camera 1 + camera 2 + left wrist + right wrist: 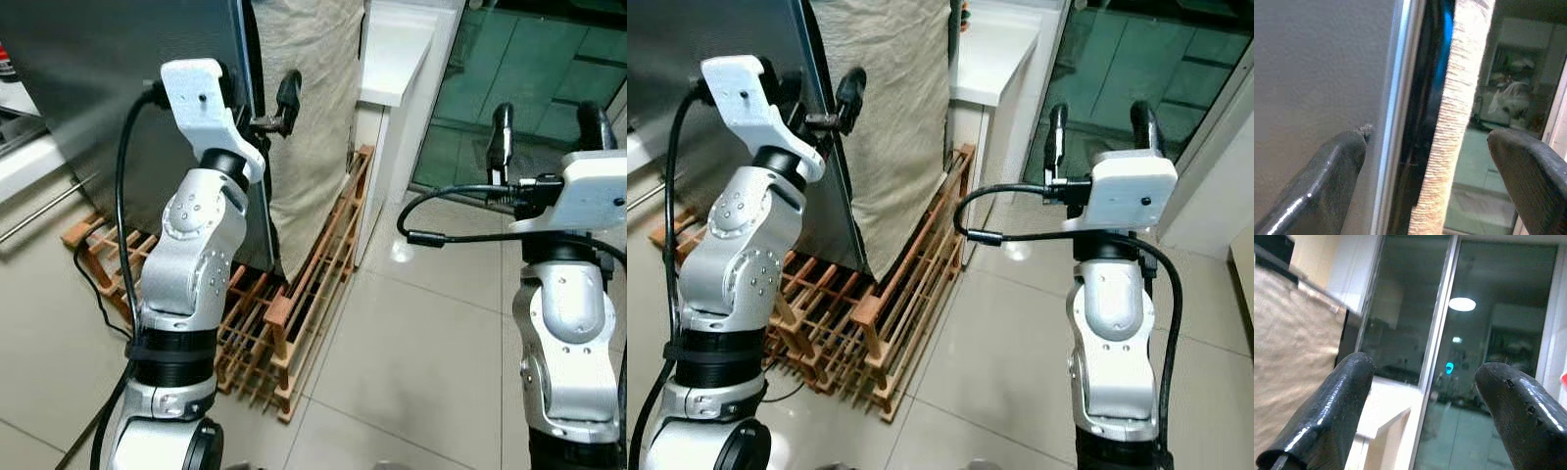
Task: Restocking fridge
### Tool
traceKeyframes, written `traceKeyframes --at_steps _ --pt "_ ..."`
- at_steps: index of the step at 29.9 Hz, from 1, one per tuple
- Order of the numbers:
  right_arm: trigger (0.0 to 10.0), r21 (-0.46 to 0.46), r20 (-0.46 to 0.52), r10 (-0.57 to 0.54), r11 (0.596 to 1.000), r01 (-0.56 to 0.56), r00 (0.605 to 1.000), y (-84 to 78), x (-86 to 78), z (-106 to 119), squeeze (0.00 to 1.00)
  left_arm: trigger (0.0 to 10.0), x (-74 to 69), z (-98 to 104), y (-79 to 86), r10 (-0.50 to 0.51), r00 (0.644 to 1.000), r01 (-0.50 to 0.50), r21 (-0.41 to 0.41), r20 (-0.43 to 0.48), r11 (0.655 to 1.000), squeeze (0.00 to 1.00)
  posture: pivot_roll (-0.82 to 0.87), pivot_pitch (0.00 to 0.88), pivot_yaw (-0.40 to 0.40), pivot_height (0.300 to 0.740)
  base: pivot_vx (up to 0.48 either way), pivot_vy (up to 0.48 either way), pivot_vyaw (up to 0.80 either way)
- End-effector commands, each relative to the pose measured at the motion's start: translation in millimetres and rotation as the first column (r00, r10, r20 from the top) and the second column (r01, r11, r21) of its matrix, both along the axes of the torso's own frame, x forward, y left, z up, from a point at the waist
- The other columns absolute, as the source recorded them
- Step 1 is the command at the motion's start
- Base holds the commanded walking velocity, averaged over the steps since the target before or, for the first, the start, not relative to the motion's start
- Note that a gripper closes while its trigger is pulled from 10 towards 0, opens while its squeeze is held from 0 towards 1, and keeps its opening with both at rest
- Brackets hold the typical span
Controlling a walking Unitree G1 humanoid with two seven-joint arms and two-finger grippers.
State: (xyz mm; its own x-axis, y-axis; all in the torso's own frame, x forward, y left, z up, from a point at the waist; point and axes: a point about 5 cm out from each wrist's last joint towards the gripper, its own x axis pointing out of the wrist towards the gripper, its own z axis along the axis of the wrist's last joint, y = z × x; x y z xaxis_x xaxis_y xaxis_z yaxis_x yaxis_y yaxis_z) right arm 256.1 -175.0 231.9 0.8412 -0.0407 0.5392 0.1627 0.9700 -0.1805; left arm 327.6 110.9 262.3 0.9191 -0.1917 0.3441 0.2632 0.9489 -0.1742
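Clearly the tall dark-grey fridge door (108,88) is the thing to work on: it stands at the robot's left on a low slatted wooden rack (294,313), with a beige cloth-covered side panel (313,108) just behind its free edge. The left gripper (257,108) is spread wide and straddles that edge, one black finger (1327,181) against the door face, the other (1528,171) out past the cloth. To open it well, I judge the fingers should close squarely on the edge alone, clear of the cloth, then pull in the door's arc. The right gripper (1100,122) hangs unclenched and empty before the dark glass sliding door (1146,59), well apart.
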Motion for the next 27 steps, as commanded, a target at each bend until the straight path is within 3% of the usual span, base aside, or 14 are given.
traceKeyframes --at_steps 1,7,15,23,27 --pt "10.0 0.010 -0.009 0.014 1.000 -0.014 1.000 2.6 -3.3 0 0.00 10.0 -0.6 7 -6.0 -0.023 1.000 0.023 0.012 0.010 1.000 0.00 -0.18 0.000 0.038 0.711 0.000 0.000 0.00" --pt "10.0 0.011 -0.026 0.008 1.000 -0.008 1.000 1.3 -6.6 -5 0.00 10.0 -0.3 6 -7.0 -0.043 0.999 0.043 0.002 -0.001 0.999 0.00 -0.18 0.000 0.042 0.711 0.000 0.000 0.00" --pt "10.0 0.005 -0.026 0.008 1.000 -0.008 1.000 2.7 -5.9 -3 0.00 10.0 -1.7 22 -25.0 -0.168 0.986 0.167 -0.118 0.004 0.979 0.00 -0.19 0.000 0.035 0.711 0.000 0.000 0.00" --pt "10.0 -0.002 -0.023 0.002 1.000 -0.002 1.000 0.9 -5.2 -2 0.00 10.0 -2.0 29 -34.6 -0.225 0.974 0.225 -0.141 0.017 0.964 0.00 -0.20 0.000 0.038 0.711 0.000 0.000 0.00" --pt "10.0 -0.002 -0.022 -0.003 1.000 0.003 1.000 1.1 -5.0 -2 0.00 10.0 0.4 26 -39.2 -0.222 0.975 0.220 -0.108 -0.006 0.970 0.00 -0.20 0.000 0.043 0.711 0.000 0.000 0.00"
